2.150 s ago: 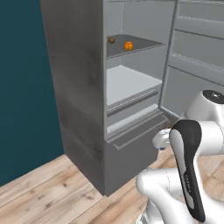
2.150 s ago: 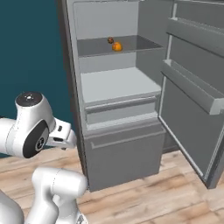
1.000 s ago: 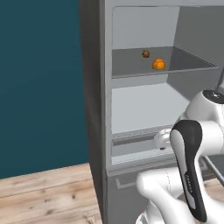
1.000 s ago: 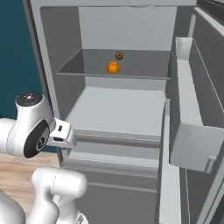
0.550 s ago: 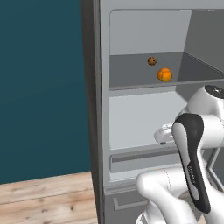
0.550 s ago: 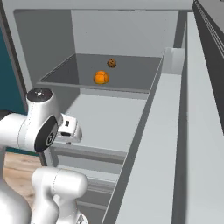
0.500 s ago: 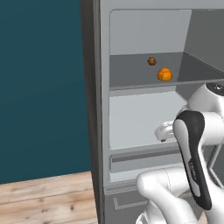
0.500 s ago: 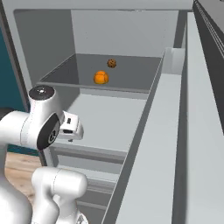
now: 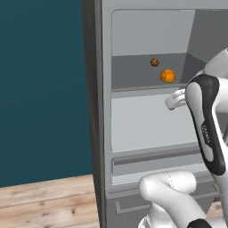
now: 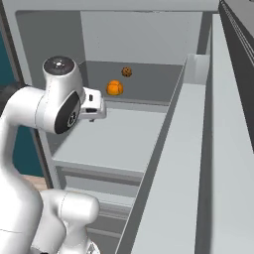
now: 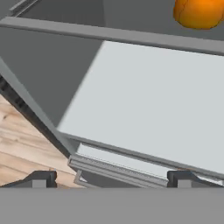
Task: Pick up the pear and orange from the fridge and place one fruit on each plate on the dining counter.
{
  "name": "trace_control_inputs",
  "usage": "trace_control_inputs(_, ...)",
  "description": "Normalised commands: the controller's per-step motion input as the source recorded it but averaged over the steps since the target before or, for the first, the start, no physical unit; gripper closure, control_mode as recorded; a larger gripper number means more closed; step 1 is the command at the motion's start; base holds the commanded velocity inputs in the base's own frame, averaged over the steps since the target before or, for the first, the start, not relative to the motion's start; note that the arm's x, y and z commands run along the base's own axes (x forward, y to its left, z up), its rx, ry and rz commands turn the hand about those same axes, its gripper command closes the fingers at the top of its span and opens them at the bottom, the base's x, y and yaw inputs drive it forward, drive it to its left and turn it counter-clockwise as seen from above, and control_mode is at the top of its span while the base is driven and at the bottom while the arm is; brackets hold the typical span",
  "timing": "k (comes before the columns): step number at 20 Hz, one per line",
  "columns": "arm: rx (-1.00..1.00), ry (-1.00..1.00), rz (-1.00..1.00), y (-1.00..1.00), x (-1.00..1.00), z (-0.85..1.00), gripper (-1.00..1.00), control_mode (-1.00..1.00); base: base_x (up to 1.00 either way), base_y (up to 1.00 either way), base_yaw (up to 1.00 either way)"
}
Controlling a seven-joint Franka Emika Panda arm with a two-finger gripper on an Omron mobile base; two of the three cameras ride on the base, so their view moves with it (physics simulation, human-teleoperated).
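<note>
The fridge [image 9: 95, 111] stands open in front of me. The orange [image 9: 167, 76] lies on its upper shelf, and it also appears as a bright sphere [image 10: 114, 88] in the right base view and at the top right corner as the orange [image 11: 199, 13] in the hand view. My gripper [image 11: 111, 180] is open and holds nothing; it hangs over the front of the middle shelf [image 11: 153, 96], below and short of the orange. The pear lies behind the orange; the plates and the dining counter are out of view.
The small dark brown speckled pear [image 9: 154, 62] sits behind the orange on the same shelf. The open fridge door [image 10: 208, 173] runs close along the right. A drawer front [image 9: 156, 160] lies under the middle shelf. Wooden floor [image 9: 44, 200] and a teal wall [image 9: 40, 89] are to the left.
The whole picture has shifted: the base has driven closer to the fridge. The arm has lifted the hand up to the level of the shelves. The jaws stay open.
</note>
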Motion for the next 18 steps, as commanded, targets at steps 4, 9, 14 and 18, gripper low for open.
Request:
trace_control_inputs(4, -0.05, 0.00, 0.00, -0.22, 0.70, 0.52, -1.00, -1.00, 0.00, 0.00, 0.00)
trace_control_inputs(9, -0.01, 0.01, 0.00, -0.22, 0.78, 0.09, -1.00, -1.00, 0.00, 0.00, 0.00)
trace_control_inputs(14, 0.00, 0.05, 0.00, -0.24, 0.85, 0.00, -1.00, -1.00, 0.00, 0.00, 0.00)
trace_control_inputs(18, 0.00, 0.05, -0.05, -0.14, 0.63, -0.04, -1.00, -1.00, 0.00, 0.00, 0.00)
